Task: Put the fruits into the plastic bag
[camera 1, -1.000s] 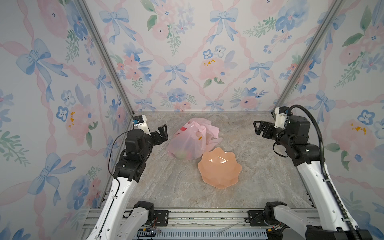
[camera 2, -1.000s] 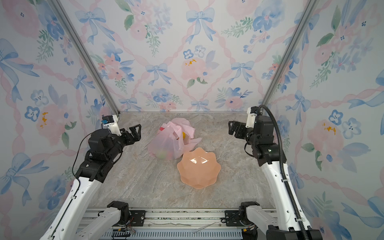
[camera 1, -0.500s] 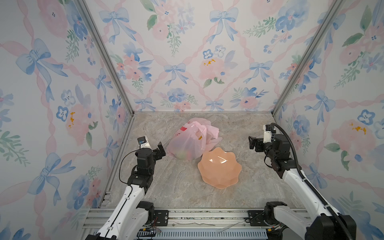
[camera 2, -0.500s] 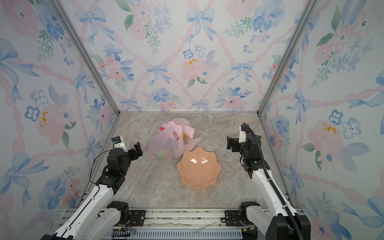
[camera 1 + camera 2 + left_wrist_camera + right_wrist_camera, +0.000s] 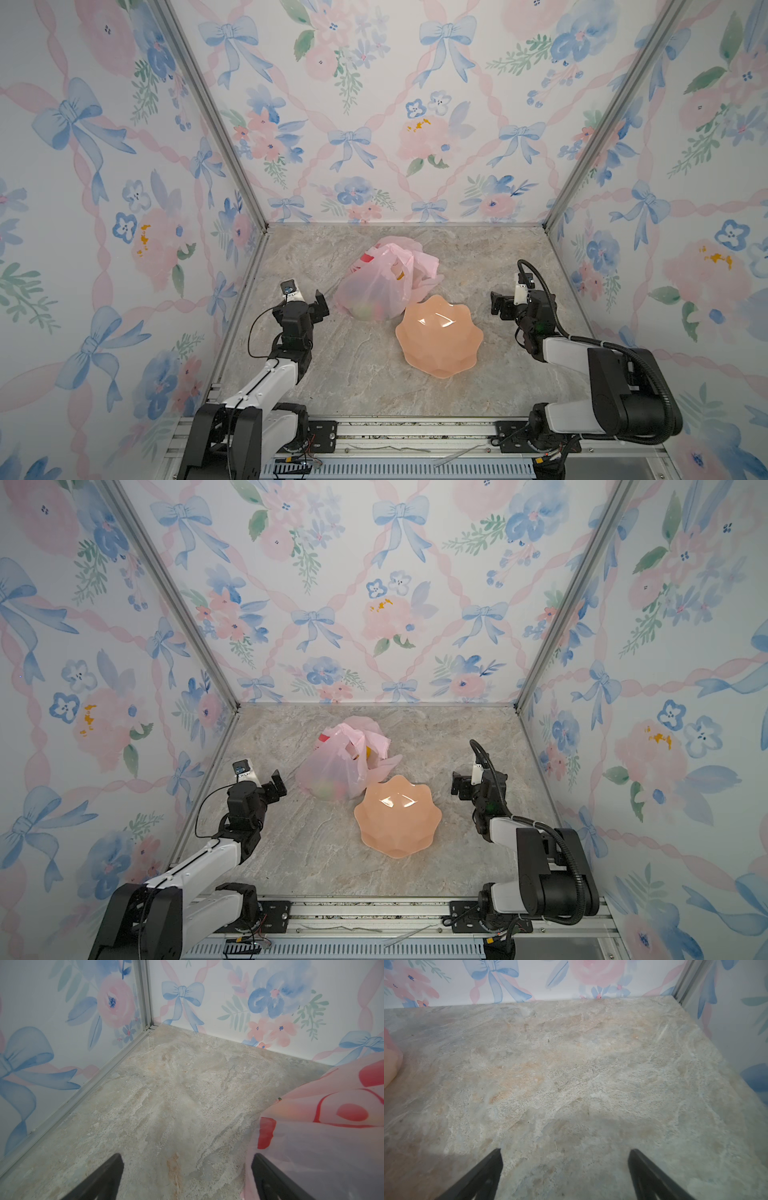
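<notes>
Left wrist view looks down between the spread black fingers (image 5: 99, 1180) of the left end effector (image 5: 187, 1156), which is released and gripping nothing, low over the marbled surface (image 5: 166, 1095). The pink plastic bag (image 5: 322, 1126), printed in red, crowds in beside one finger; whether the two touch cannot be told.

In both top views the bag lies crumpled at the back middle of the surface, with its handles slumped toward the rear wall. The fruits (image 5: 368, 309) show only as blurred green and red shapes through the thin plastic at the bag's near end, and their kinds cannot be made out. A peach scalloped bowl (image 5: 439, 345) sits just in front of the bag and to its right, far rim up against the plastic. The left end effector hovers just beside the bag's left flank. The right end effector (image 5: 500, 306) hangs to the right of the bowl, well apart from the bag.

Right wrist view shows that end effector likewise released, fingers wide over the stone-patterned surface and holding nothing. Walls (image 5: 374, 124) papered with pink flowers and blue bows close in three sides.
</notes>
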`<state>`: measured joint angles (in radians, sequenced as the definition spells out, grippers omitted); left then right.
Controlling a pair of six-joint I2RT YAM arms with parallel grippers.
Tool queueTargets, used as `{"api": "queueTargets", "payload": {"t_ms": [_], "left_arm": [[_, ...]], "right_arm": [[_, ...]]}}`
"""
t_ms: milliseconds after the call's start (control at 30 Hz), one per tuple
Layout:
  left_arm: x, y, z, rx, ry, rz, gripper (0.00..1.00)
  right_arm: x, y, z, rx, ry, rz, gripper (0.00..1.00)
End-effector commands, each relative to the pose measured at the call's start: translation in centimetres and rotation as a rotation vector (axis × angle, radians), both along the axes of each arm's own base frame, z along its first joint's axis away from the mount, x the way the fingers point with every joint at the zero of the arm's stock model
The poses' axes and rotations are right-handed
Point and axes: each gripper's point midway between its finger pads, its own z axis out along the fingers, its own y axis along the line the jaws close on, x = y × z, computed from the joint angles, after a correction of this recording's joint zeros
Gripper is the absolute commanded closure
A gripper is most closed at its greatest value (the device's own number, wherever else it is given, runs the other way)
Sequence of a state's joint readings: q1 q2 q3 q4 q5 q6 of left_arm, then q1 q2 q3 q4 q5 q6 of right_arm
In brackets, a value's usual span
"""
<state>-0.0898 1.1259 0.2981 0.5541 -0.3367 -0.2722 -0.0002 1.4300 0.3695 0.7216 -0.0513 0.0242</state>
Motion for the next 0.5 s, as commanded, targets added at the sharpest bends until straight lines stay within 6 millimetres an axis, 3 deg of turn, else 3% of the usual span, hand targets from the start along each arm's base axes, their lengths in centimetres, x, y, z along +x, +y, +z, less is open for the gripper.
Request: {"api": "queueTargets", "payload": {"t_ms": [0,233,400,467], "left_arm": [[1.5,0.4,2.1,0.043,-0.077,0.007,0.02],[2.5,0.6,-0.8,0.131,-0.045,-0.014,0.02],[3.2,-0.1,-0.3,0.173,-0.109,-0.079,0.02],[2.7,-0.1,-1.5,0.162,-0.117,-0.083,0.02]], "right_arm": [[0.9,0.0,2.2,-0.017,-0.159,0.007,0.04],[0.4,-0.1,1.7,-0.015,-0.206,-0.005,0.04],[1.4,0.5,1.2,-0.019,-0.149,0.026,0.04],[1.8,0.6,1.0,-0.026,-0.118,0.031,0.04]]}}
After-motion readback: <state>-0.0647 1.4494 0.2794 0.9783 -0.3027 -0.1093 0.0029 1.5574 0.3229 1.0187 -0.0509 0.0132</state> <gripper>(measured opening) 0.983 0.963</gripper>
